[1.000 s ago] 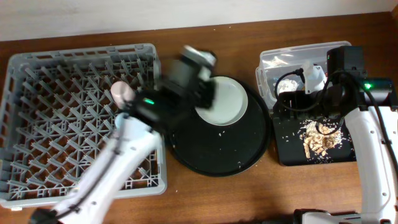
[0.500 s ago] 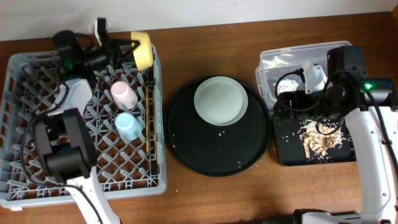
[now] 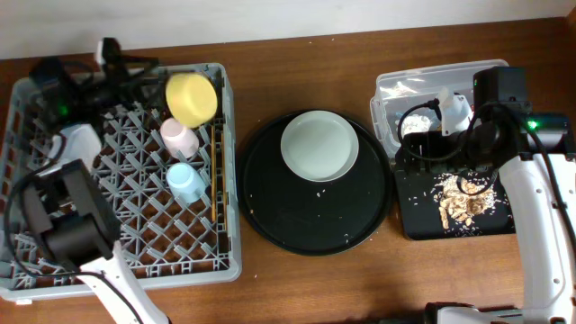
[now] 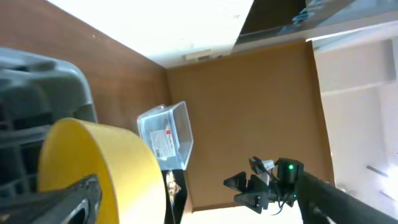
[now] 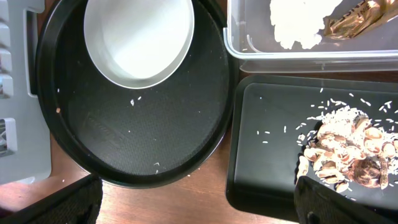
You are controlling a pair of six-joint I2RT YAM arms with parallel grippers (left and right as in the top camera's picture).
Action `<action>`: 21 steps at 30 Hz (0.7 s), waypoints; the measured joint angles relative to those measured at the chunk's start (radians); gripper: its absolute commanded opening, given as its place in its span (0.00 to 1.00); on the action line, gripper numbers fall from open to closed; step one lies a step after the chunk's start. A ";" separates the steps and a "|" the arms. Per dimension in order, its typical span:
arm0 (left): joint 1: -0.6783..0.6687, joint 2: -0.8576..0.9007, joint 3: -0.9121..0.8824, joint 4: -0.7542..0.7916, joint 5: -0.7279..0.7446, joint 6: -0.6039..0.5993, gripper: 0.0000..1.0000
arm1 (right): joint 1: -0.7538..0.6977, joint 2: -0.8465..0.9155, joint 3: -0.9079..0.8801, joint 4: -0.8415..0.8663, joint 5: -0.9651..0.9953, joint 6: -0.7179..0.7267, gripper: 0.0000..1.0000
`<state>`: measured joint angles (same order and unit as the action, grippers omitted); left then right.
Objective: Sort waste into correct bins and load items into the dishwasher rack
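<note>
The left hand (image 3: 155, 83) is open beside the smooth yellow bowl (image 3: 192, 97), which rests tilted in the pegged grey plastic dishwasher rack (image 3: 54, 234). The right hand (image 5: 199, 190) hangs with its fingers spread wide. Below it is the round white bowl (image 5: 138, 38) on a round black tray (image 5: 143, 137). To the hand's right, crumbly tan food scraps (image 5: 348, 155) lie in the shallow black rectangular tray (image 5: 267, 155).
</note>
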<state>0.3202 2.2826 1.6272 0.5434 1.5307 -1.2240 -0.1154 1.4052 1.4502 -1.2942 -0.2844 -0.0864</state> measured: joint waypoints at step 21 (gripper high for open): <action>-0.013 0.006 0.192 0.385 -0.132 -0.558 0.99 | 0.000 0.000 0.000 -0.001 0.000 0.000 0.99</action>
<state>0.3069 2.2883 1.8194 0.9283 1.3987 -1.7821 -0.1154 1.4052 1.4502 -1.2949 -0.2844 -0.0864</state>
